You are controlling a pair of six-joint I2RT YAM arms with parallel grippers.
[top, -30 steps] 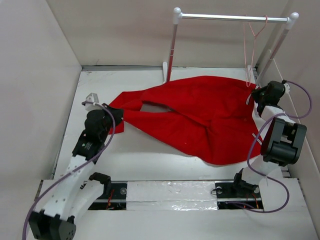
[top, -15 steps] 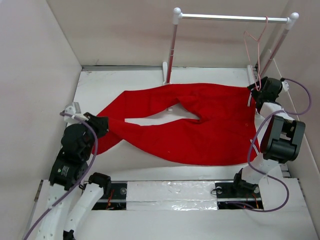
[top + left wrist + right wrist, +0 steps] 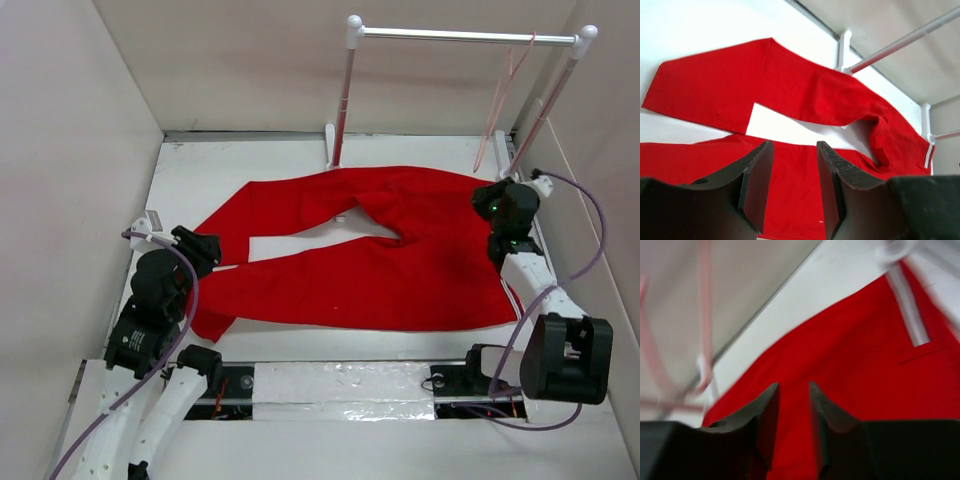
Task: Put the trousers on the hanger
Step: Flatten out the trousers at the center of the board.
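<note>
1. Top external view. The trousers (image 3: 400, 270) lie flat on the table (image 3: 270, 170) in front of the rack (image 3: 460, 36). Their waist is below the rack's right post, and both legs run leftward past its left post, with a wedge of bare table between them. The hanger (image 3: 497, 110) hangs empty from the rack's bar, close to the right post. The left gripper (image 3: 203, 246) sits at the leg hems, well to the left of the rack. The right gripper (image 3: 497, 200) hovers over the waist, just in front of the right post's foot.

2. Left wrist view. The left gripper (image 3: 794, 150) has its jaws moderately apart with nothing between them. The trousers (image 3: 805, 95) spread beyond it toward the rack (image 3: 900, 42). The cloth looks thin, light and limp, so it will likely sag and fold wherever it is lifted. A pinch on both hems together, or on a folded edge, seems surer than a grab at flat fabric.

3. Right wrist view, blurred. The right gripper (image 3: 793, 390) shows a narrow gap between its jaws, and as far as the blur allows it holds nothing. The trousers (image 3: 865, 370) lie beneath it, and the hanger (image 3: 704, 315) is up toward the rack. The waistband edge is the firmest hold. Soft cloth may slide off the thin wire, so the legs should drape evenly on both sides.
</note>
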